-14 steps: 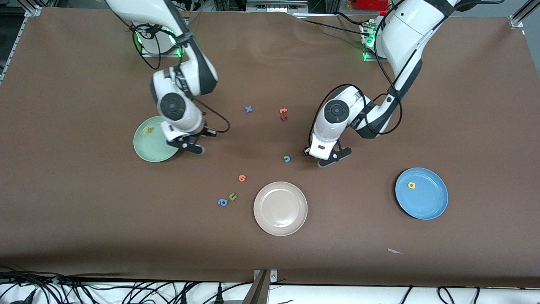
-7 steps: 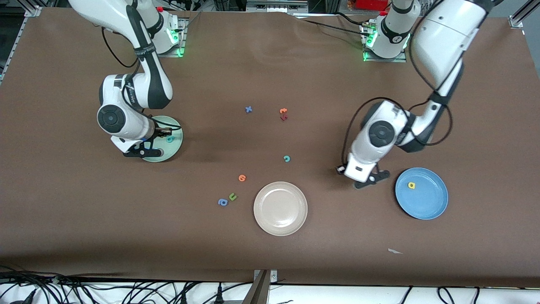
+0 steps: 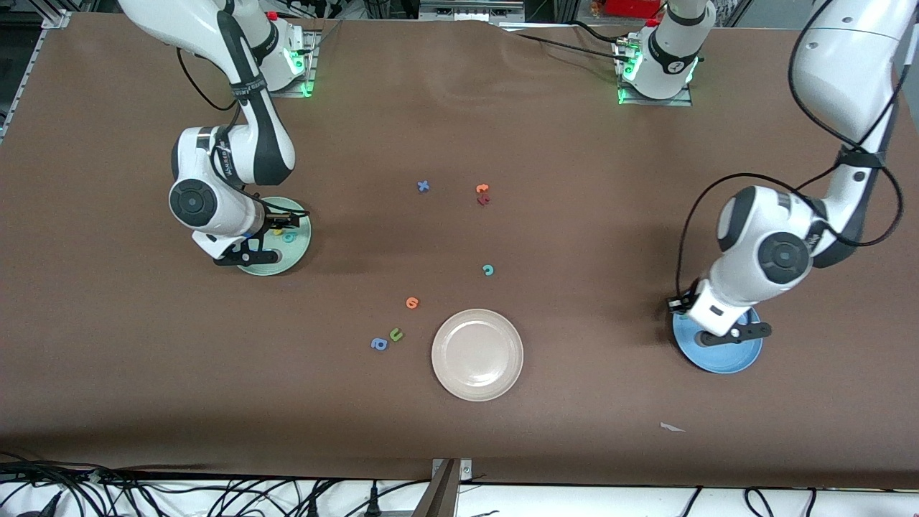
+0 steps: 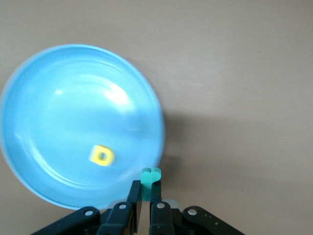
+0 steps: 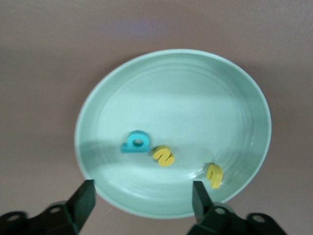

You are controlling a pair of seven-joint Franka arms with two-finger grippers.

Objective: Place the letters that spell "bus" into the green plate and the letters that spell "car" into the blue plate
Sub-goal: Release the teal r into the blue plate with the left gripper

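Note:
The green plate lies toward the right arm's end. In it are the teal b, a yellow s and a yellow u. My right gripper hangs open over this plate, empty. The blue plate holds the yellow a. Over its rim my left gripper is shut on the teal r, seen edge-on. The teal c lies on the bare table mid-way.
A beige-white plate sits near the front camera. Loose letters: blue x, an orange one touching a dark red one, orange round letter, green u, blue a. A white scrap lies nearer the camera than the blue plate.
My left arm carried the teal r from mid-table to over the blue plate. My right arm swung over the green plate and its gripper opened; the teal b now lies in the plate.

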